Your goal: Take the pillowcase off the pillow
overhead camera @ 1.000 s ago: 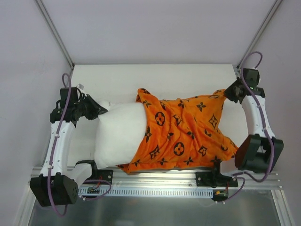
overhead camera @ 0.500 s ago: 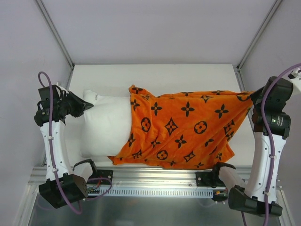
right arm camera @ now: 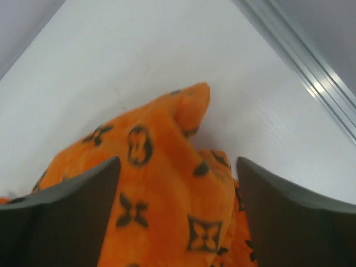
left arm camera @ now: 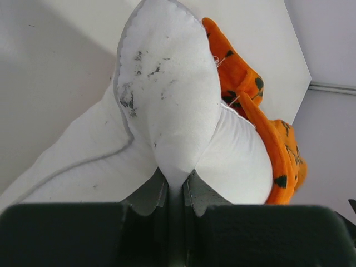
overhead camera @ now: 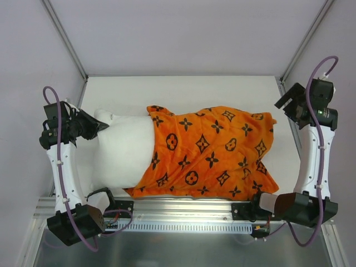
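Observation:
The white pillow point(overhead camera: 119, 153) lies on the left of the table, its right part still inside the orange pillowcase point(overhead camera: 211, 153) with black motifs. My left gripper point(overhead camera: 98, 127) is shut on the pillow's far-left corner; in the left wrist view that gripper point(left arm camera: 175, 183) pinches the corner of the pillow point(left arm camera: 167, 94), with the pillowcase point(left arm camera: 267, 128) behind. My right gripper point(overhead camera: 286, 101) hangs open just off the case's far-right corner. In the right wrist view that gripper point(right arm camera: 178, 161) stands wide above the pillowcase point(right arm camera: 161, 183), holding nothing.
The white table point(overhead camera: 183, 92) is walled on three sides by grey panels. A metal rail point(overhead camera: 183, 214) with the arm bases runs along the near edge. An aluminium frame strip point(right arm camera: 311, 78) runs along the table's right edge.
My right gripper has opened and let go of the pillowcase, which has dropped and slackened on the table. The left gripper keeps its grip on the pillow corner.

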Action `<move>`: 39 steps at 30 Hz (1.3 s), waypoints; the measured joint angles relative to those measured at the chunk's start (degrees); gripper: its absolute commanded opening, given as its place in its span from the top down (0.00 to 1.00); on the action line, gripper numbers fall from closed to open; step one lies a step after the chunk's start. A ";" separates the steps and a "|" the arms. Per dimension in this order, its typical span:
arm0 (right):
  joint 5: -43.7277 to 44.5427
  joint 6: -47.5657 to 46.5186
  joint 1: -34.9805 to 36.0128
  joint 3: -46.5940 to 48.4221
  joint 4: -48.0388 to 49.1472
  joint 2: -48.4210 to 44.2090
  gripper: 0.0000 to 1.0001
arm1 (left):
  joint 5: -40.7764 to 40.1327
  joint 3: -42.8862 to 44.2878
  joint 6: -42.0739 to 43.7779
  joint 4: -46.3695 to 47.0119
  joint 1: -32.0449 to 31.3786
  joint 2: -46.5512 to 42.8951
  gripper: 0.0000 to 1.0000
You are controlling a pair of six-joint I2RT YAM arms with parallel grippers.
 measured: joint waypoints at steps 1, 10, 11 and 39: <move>-2.84 -0.63 -0.02 0.09 -0.28 -0.33 0.04 | -0.11 -0.07 0.00 -0.04 0.00 0.00 1.00; -16.74 -2.08 11.34 -15.54 -2.73 -23.85 0.04 | -1.40 -0.98 0.13 0.59 -2.40 0.44 1.00; -16.81 -1.60 14.49 -18.45 -2.80 -26.49 0.04 | -1.64 -1.01 0.15 0.79 -2.80 0.44 1.00; -14.29 4.70 6.40 -21.09 -2.45 -20.68 0.99 | -5.53 5.29 -0.98 -1.01 -8.02 8.55 1.00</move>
